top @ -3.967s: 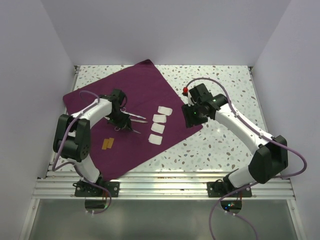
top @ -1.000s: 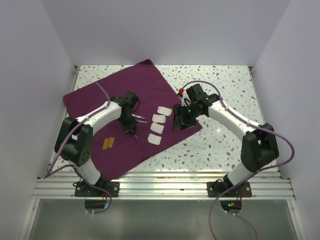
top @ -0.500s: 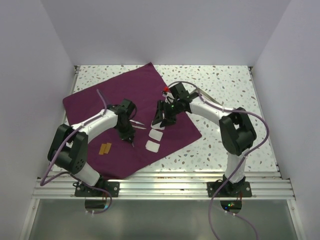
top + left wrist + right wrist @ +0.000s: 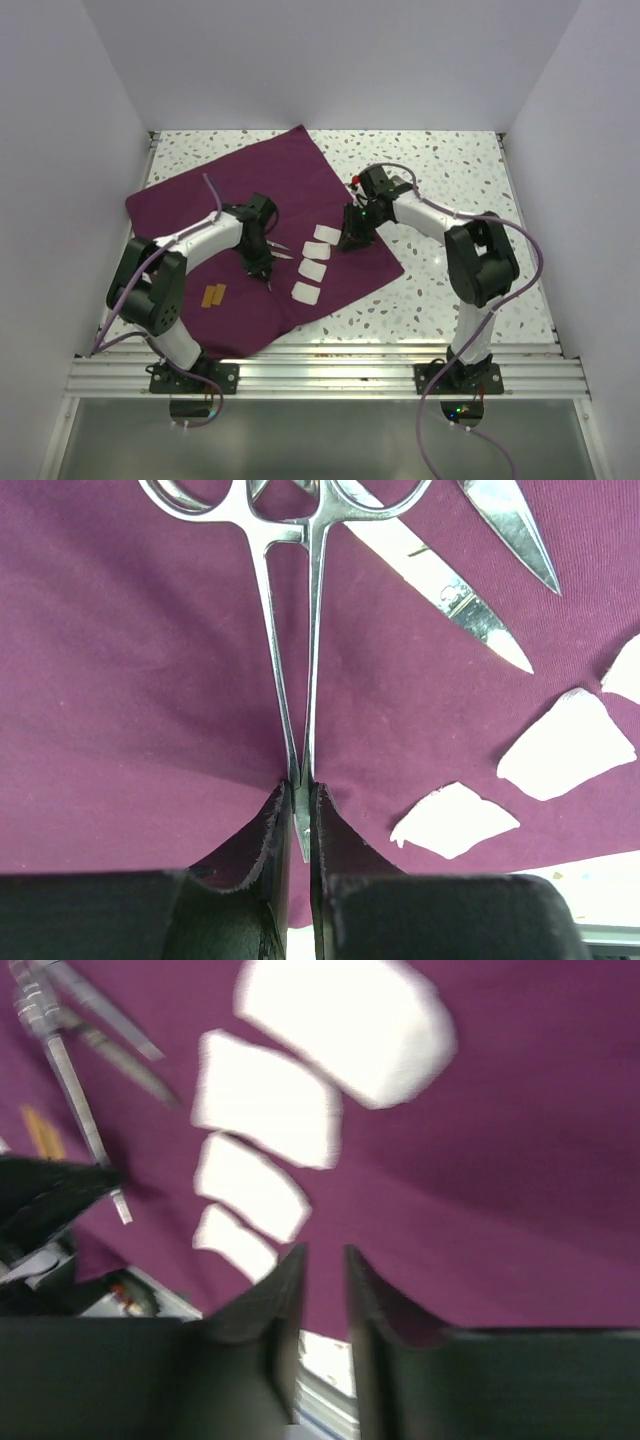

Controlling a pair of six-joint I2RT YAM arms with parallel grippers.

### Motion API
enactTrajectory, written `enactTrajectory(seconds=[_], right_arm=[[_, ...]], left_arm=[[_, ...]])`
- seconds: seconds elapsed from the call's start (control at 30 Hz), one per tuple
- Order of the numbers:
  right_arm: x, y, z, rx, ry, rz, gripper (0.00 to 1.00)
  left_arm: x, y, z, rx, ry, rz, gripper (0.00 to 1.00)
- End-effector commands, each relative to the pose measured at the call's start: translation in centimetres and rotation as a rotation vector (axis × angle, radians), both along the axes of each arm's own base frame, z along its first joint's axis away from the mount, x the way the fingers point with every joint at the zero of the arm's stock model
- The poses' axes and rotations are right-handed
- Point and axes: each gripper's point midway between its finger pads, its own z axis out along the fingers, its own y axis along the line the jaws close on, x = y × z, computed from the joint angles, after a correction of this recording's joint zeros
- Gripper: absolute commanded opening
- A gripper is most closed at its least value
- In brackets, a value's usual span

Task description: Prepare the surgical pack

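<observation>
Left end effector (image 4: 300,805) is clamping shut on the forceps (image 4: 290,680) tip over the surgical pack (image 4: 290,165), spread toward 10 o'clock on the bench (image 4: 440,170); I'd be lowering them flat beside the scissors (image 4: 450,580), while right end effector (image 4: 322,1260) is nearly closed, grip unclear.
</observation>
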Motion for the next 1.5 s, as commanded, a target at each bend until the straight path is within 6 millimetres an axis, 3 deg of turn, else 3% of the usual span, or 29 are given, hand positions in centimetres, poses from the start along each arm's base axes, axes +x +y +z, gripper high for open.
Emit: enactTrajectory(seconds=[0.0,0.17,0.33,0.47,0.63,0.67,0.87,1.47], right_arm=[[0.8,-3.8,-1.2,-0.095,-0.017,-0.036,0.20],[1.5,-6.2,-3.5,-0.147,0.009,-0.057,0.01],[1.8,-7.6,-6.1,-0.205,0.052,-0.077,0.00],[2.8,-9.8,-7.4,-0.267,0.065,-0.140,0.00],[4.9,-11.8,-7.2,-0.328,0.033,-0.182,0.00],[5.9,-11.8,-6.6,-0.327,0.014,-0.187,0.00],[7.3,-12.3,-7.0,-0.366,0.008,-0.173,0.00],[8.3,-12.7,-7.4,-0.404,-0.010,-0.127,0.00]], left_arm=[[1.7,-1.1,0.7,-0.027,-0.045,-0.032,0.00],[2.2,-1.3,0.5,-0.022,-0.043,-0.042,0.00],[2.6,-1.5,0.3,-0.018,-0.029,-0.052,0.00],[2.7,-1.5,0.5,-0.016,-0.035,-0.058,0.00],[2.7,-1.5,-0.1,-0.007,-0.012,-0.069,0.00],[2.7,-1.5,-0.1,-0.008,-0.012,-0.073,0.00],[2.7,-1.5,-0.5,-0.007,0.001,-0.086,0.00],[1.9,-1.0,1.2,-0.003,-0.011,-0.121,0.00]])
